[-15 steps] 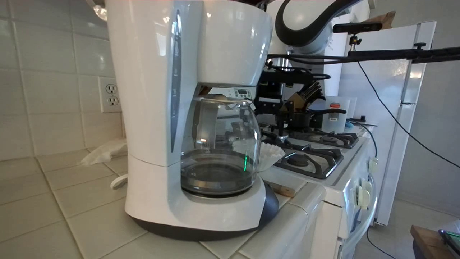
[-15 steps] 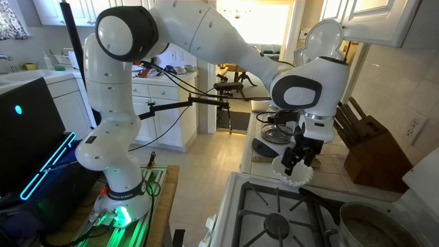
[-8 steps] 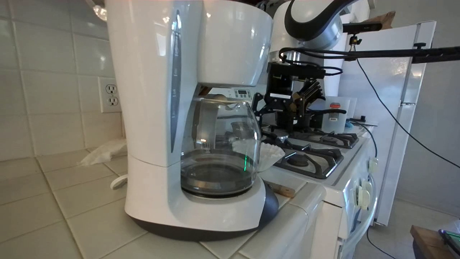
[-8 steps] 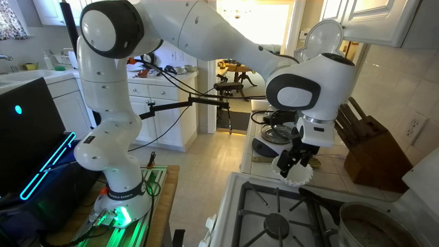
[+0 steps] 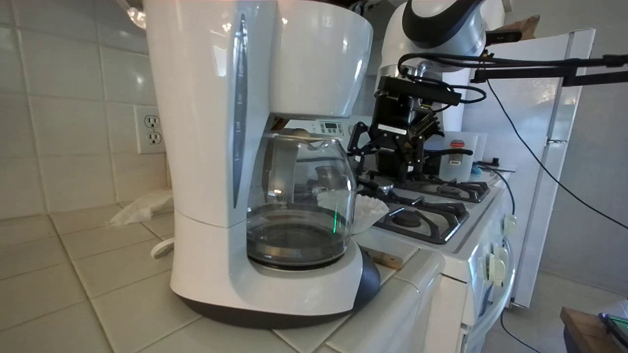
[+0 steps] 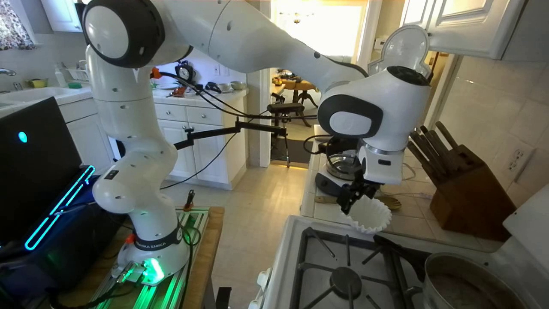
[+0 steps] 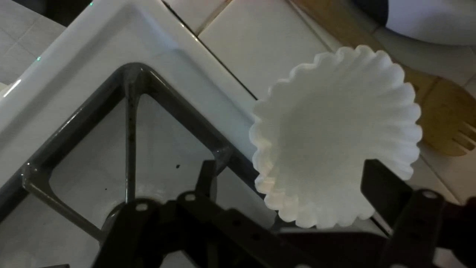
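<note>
My gripper [image 7: 290,169] is open and empty, its fingers set wide apart. It hangs above a white fluted paper coffee filter [image 7: 334,126], which lies open side up at the edge of counter and stove. In the wrist view the right fingertip overlaps the filter's lower right rim, and the left one is over the stove. In the exterior view past the coffee maker the gripper [image 5: 385,166] is behind the coffee maker [image 5: 201,147], and in the stove-side one it is in front of it and above the filter's edge [image 6: 373,214]. Touching cannot be made out. The glass carafe [image 5: 304,235] sits in the coffee maker.
A wooden slotted utensil [image 7: 446,115] lies beside the filter. The stove grate [image 6: 300,266], a pot [image 6: 472,279] with its handle and a knife block [image 6: 472,197] are close by. Cables [image 5: 441,59] hang off the arm.
The arm and gripper have moved right and tilted in the exterior view past the coffee maker, and left across the filter in the stove-side exterior view. The filter has stayed in place.
</note>
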Controlling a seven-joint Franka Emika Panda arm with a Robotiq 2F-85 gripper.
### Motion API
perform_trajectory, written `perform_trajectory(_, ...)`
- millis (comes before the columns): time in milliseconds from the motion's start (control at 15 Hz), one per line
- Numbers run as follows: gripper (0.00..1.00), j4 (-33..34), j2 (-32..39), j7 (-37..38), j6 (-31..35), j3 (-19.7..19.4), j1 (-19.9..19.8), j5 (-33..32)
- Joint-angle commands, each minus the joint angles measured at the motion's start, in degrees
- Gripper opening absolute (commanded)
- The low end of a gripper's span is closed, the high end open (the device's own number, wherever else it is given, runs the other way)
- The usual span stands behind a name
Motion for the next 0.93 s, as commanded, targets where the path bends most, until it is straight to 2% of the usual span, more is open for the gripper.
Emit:
perform_trajectory(0,1.0,-2.8,-3.0,-2.9,2.9,0.1,-0.2,-0.1)
perform_trajectory(533,1.0,-5.4,-2.8,-4.0,6.2,0.6,0.2,-1.5)
perform_trajectory(600,1.0,-2.8,-1.3,-3.5,3.9,0.4,-0.1,-0.4)
perform_trajectory(867,1.0,-3.0,-1.2,-3.5,4.1,0.4,-0.1,-0.4)
